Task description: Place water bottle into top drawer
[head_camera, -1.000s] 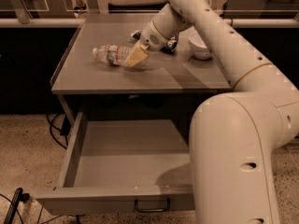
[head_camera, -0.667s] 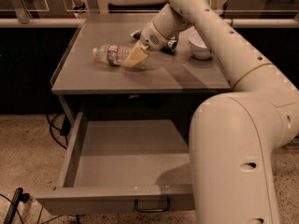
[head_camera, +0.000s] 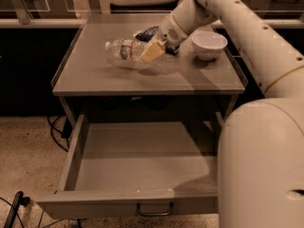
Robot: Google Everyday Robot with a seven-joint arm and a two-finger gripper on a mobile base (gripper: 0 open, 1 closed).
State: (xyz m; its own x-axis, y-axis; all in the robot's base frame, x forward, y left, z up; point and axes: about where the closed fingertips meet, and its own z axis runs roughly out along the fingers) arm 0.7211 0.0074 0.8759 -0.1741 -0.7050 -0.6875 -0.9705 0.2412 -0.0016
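The water bottle [head_camera: 124, 49] is a clear ribbed bottle with a white cap pointing left and a red-and-blue label. It lies sideways just above the grey table top [head_camera: 95, 75], with its shadow below it. My gripper [head_camera: 152, 52] reaches in from the right and its tan fingers [head_camera: 150, 53] are shut on the bottle's right end. The top drawer [head_camera: 142, 165] stands pulled open below the table, empty, with its dark bar handle [head_camera: 154, 209] at the front centre.
A white bowl [head_camera: 209, 44] stands on the table right of the gripper. A dark blue snack bag [head_camera: 146, 33] lies just behind the bottle. My large white arm body [head_camera: 266, 165] covers the drawer's right side. Cables [head_camera: 57, 132] lie on the floor at left.
The gripper and the bottle have moved together a little to the right and slightly up off the table. The drawer has stayed open.
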